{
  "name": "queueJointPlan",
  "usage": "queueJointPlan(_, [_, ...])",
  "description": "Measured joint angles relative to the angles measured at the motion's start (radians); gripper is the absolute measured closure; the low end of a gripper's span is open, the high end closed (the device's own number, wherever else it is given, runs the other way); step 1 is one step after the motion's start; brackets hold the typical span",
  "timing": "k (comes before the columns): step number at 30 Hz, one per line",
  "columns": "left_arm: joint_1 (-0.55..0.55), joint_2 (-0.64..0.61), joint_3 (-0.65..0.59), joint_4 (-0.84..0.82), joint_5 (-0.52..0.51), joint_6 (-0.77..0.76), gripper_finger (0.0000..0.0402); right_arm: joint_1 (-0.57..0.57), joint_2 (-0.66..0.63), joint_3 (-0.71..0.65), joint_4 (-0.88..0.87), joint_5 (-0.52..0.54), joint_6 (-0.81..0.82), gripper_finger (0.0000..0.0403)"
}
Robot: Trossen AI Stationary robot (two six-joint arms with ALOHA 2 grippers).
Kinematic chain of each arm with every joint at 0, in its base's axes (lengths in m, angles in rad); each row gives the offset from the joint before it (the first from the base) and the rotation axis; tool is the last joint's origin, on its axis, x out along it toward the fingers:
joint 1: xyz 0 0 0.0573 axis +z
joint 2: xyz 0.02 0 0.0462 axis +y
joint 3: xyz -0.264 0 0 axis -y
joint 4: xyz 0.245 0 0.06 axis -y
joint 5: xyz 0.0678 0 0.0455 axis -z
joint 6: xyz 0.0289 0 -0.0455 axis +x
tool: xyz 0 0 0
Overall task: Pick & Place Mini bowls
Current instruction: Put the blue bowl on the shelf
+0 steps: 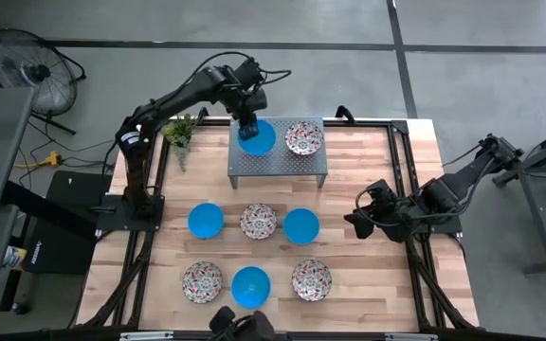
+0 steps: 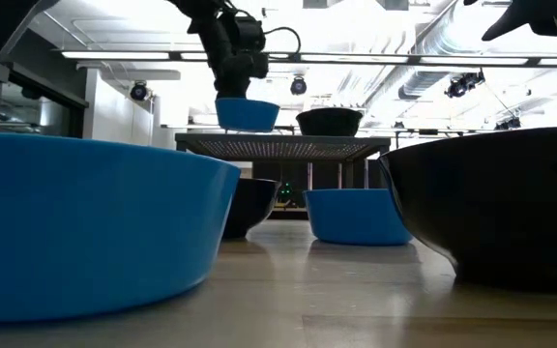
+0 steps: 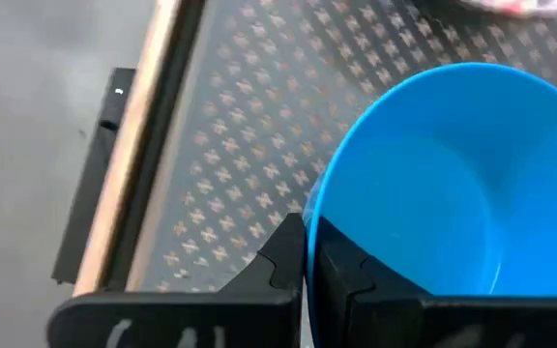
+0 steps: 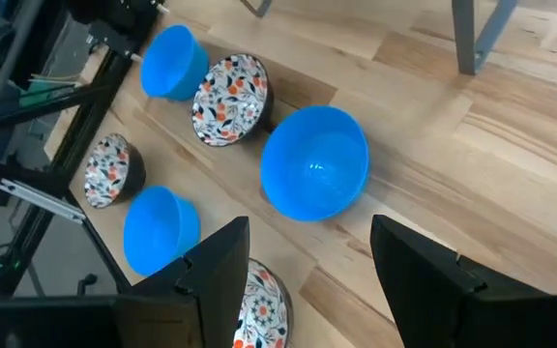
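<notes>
Two mini bowls are on the raised perforated metal platform [image 1: 278,163] at the table's far middle: a blue bowl [image 1: 259,139] and a floral bowl [image 1: 303,138]. My left gripper [image 1: 245,126] is shut on the blue one's rim. Three blue bowls [image 1: 206,220], [image 1: 300,225], [image 1: 250,286] and three floral bowls [image 1: 258,222], [image 1: 202,281], [image 1: 311,279] rest upright on the wooden table in two rows. My right gripper [image 1: 356,223] hovers open to the right of the blue bowl [image 4: 315,174], touching nothing. My left gripper [image 3: 307,237] pinches the blue bowl's rim [image 3: 309,208] on its left side, one finger inside the bowl and one outside. The fingers come from above, pointing down. The bowl [image 2: 248,114] sits nearly level over the platform; whether its base touches the mesh cannot be told.
A small green potted plant [image 1: 180,133] stands left of the platform. The platform's legs [image 4: 467,39] rise from the table beyond the far row of bowls. Bare wood lies along the table's right side [image 1: 396,284].
</notes>
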Motion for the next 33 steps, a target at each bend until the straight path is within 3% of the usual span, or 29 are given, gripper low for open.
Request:
queueJointPlan(9, [0.005, 0.011, 0.002, 0.020, 0.011, 0.053, 0.0401, 0.000, 0.000, 0.000, 0.001, 0.002, 0.002, 0.0199])
queueJointPlan(16, [0.005, 0.010, 0.003, 0.030, 0.079, 0.116, 0.0401, 0.000, 0.000, 0.000, 0.002, 0.005, 0.002, 0.0199])
queueJointPlan(33, [0.002, 0.010, 0.003, -0.032, 0.031, 0.192, 0.0401, 0.000, 0.000, 0.000, 0.003, 0.007, -0.002, 0.0199])
